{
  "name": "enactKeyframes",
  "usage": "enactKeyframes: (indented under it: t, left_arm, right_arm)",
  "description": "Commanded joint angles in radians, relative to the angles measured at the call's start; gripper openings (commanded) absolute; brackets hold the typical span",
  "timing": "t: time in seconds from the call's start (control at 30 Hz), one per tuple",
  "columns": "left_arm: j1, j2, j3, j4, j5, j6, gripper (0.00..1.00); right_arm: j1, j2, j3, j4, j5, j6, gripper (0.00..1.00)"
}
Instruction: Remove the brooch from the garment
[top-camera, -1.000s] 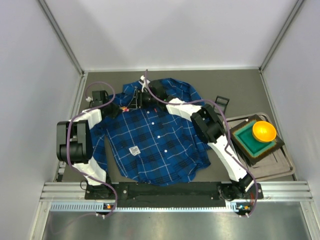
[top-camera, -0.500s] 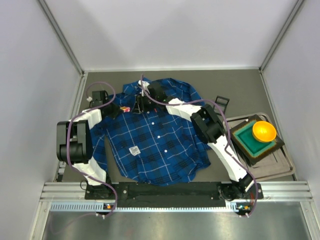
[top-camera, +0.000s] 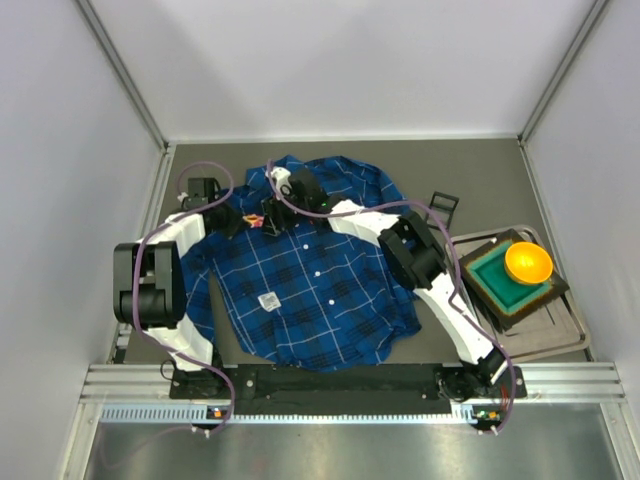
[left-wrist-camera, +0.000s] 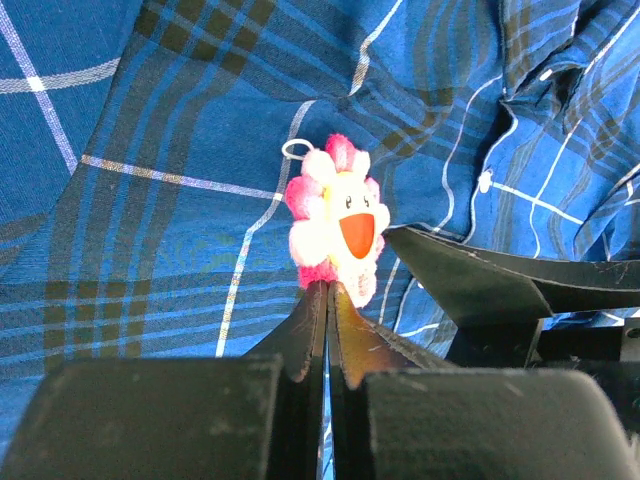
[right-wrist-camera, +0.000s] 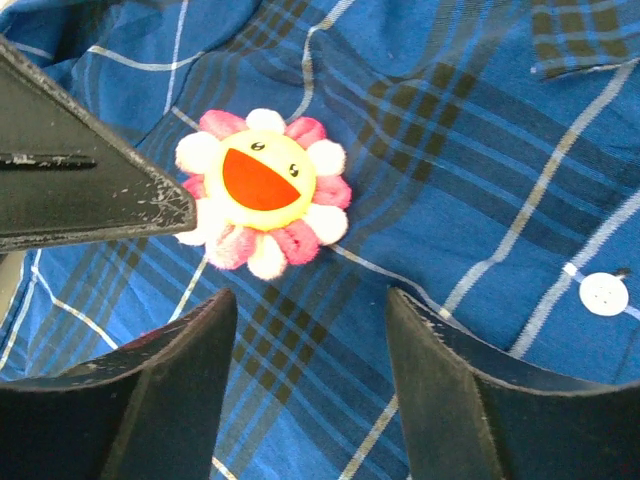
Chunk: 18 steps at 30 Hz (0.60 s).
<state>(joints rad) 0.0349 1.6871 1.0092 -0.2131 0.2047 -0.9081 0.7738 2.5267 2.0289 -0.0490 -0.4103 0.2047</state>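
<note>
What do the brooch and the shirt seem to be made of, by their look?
Brooch: soft plush, likely; fuzzy pink and white petals, smooth yellow face with a red mouth, perhaps printed fabric. Shirt: thin woven cloth, probably cotton, matte; plaid lines and soft folds show.

light: bright, even | shadows: soft, faint | top view: sharp | wrist views: near foreground blurred
</note>
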Motion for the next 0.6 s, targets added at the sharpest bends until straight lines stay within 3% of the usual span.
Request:
enactKeyframes:
  t: [0.0, 0.33, 0.57]
  left_arm:
    - [-0.004, -0.035, 0.071, -0.072, -0.021, 0.026, 0.0]
    - [-0.004, 0.009, 0.114, -0.158, -0.011, 0.047, 0.0]
    - [-0.004, 0.016, 0.15, -0.206, -0.033, 0.086, 0.0]
  right_arm:
    - [0.022, -0.078, -0.002, 0.038, 0.01, -0.053, 0.65]
    - [0.051, -0.066, 0.02, 0.07, 0.022, -0.079, 0.71]
    - [0.053, -0.042, 0.042, 0.118, -0.007, -0.042, 0.62]
